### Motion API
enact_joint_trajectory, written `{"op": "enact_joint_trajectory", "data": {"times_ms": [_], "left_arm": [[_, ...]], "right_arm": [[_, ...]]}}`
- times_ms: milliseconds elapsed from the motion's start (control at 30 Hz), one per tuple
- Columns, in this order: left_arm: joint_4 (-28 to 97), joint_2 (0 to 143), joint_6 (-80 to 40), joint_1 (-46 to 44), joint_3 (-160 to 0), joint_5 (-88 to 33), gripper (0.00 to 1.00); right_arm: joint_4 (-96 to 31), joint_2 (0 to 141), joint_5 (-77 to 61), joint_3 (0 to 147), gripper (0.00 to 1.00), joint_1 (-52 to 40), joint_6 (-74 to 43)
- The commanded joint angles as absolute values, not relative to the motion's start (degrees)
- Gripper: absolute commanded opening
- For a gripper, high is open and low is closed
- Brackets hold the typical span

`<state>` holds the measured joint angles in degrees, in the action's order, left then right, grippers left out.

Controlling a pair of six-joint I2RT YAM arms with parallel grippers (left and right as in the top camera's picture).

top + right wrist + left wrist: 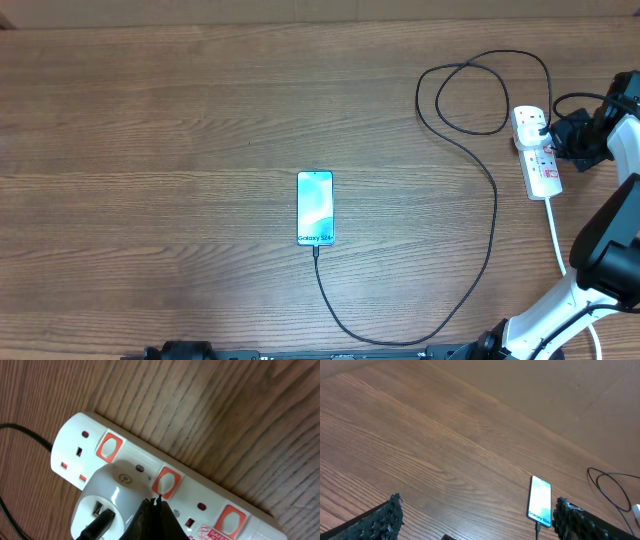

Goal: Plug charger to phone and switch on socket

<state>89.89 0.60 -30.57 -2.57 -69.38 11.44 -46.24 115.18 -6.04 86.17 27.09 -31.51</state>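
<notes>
Mid-frame overhead: phone (315, 208) lit, charger (496, 205) in its lower end, looping to the socket (537, 150) far right.

Left wrist: left gripper (479, 510) wide, empty.

Right wrist: right gripper (156, 502) pinched empty at a switch (166, 482) edge. It could slip off and shove the socket.

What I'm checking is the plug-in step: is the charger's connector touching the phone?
Touching. The overhead view shows the charger cable's tip meeting the bottom edge of the phone with no gap. The left wrist view shows the same join.
</notes>
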Motion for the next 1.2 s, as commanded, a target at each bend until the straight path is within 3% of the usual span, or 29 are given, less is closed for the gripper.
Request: {"op": "enact_joint_trajectory", "data": {"times_ms": [0,1167], "left_arm": [[89.8,0.3,-31.6,-2.3,-69.9,12.2,1.00],[89.8,0.3,-31.6,-2.3,-69.9,12.2,1.00]], "right_arm": [[-45.6,117.2,-6.5,87.7,0.04,25.8,-31.4],[-47.8,119.4,-5.7,92.2,0.04,24.8,-31.4]]}}
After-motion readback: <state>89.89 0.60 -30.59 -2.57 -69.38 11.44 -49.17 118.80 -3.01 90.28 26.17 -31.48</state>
